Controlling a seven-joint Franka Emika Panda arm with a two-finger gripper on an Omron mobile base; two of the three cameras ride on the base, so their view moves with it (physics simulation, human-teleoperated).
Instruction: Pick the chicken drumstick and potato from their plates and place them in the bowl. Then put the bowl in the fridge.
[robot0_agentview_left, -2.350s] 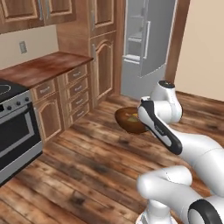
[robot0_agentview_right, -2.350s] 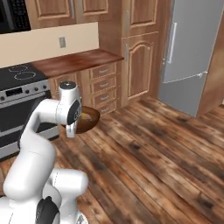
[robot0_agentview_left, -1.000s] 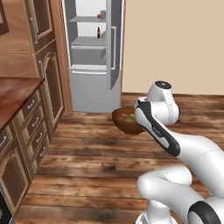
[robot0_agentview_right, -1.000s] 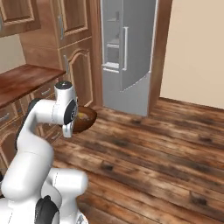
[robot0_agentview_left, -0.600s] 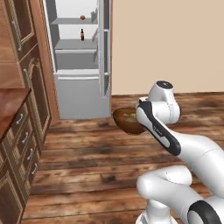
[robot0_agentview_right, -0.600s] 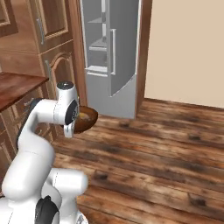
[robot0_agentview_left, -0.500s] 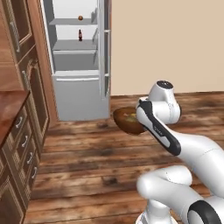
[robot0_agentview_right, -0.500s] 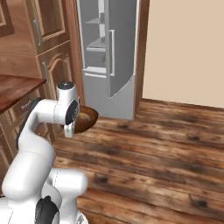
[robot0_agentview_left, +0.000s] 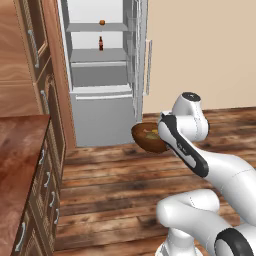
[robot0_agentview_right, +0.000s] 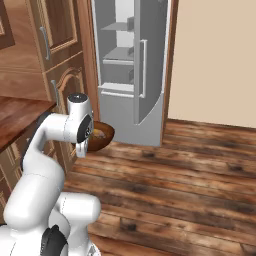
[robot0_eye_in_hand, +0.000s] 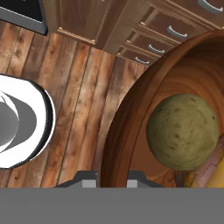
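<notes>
Wooden bowl (robot0_agentview_right: 101, 137) at arm's tool, open fridge (robot0_agentview_right: 131, 70) behind, wood floor (robot0_agentview_right: 180, 185)

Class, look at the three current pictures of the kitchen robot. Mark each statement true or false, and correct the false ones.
1. The fridge stands open. True.
2. The bowl rests on the floor. False: it is held up above the wooden floor, with the hand shut on its rim.
3. A potato lies inside the bowl. True.
4. The fridge shelves hold nothing. False: a small dark bottle stands on one shelf and a small orange thing sits on the shelf above.
5. The bowl is already inside the fridge. False: it is carried in front of the fridge, not yet on a shelf.
</notes>
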